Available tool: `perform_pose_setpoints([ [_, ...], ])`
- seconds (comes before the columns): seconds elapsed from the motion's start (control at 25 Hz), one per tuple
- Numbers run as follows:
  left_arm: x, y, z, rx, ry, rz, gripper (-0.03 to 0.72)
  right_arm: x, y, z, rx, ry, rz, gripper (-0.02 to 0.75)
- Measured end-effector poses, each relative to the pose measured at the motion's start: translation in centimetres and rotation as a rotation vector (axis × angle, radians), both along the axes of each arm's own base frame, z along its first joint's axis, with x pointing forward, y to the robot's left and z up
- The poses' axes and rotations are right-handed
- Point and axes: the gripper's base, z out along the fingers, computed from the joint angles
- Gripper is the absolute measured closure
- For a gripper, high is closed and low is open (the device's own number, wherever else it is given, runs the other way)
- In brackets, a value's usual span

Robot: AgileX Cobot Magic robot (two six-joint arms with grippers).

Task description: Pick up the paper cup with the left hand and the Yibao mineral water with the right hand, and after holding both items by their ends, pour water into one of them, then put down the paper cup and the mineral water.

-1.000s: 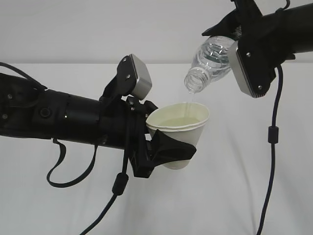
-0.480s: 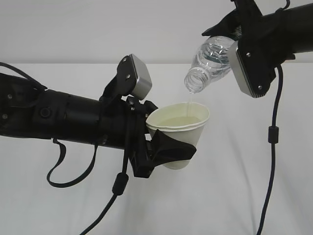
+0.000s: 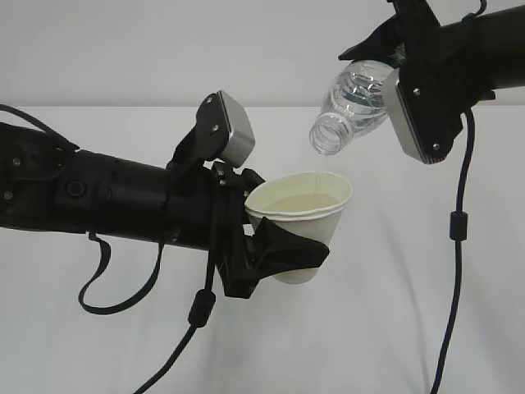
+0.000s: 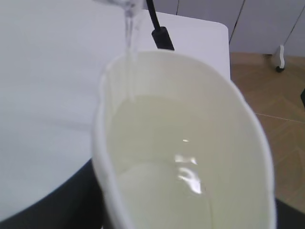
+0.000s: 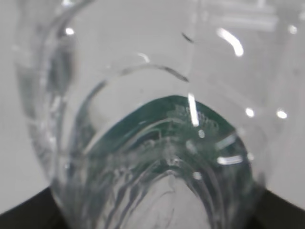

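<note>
My left gripper (image 3: 275, 226) is shut on the white paper cup (image 3: 308, 215) and holds it off the table, slightly tilted. A black finger (image 3: 291, 250) wraps the cup's front near its bottom. The cup (image 4: 107, 157) holds pale water. My right gripper (image 3: 385, 59) is shut on the base end of the clear Yibao mineral water (image 3: 353, 100), which is tipped mouth-down above the cup's far rim. In the left wrist view a thin stream (image 4: 129, 33) falls inside the rim. The bottle with its green label (image 5: 162, 119) fills the right wrist view, dark fingers (image 5: 28, 214) at the bottom corners.
A white table (image 3: 394, 328) lies below both arms. Black cables (image 3: 201, 308) (image 3: 455, 246) hang from the left arm and the right arm. In the left wrist view the table's far edge, a wooden floor (image 4: 276, 109) and white cabinets show.
The thin stream seen between bottle mouth and cup in the earlier exterior frames no longer shows there. Both arms, the cup and the bottle hold nearly the same pose.
</note>
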Motion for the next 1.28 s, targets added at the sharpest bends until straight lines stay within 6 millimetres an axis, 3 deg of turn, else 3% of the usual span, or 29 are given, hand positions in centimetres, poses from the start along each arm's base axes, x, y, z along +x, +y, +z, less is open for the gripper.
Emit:
perform_pose_setpoints([
  [1.28,0.04,0.0,0.02,-0.003,0.003,0.006,0.269,0.0,0.0,0.0,0.0,0.0,0.0,0.276],
])
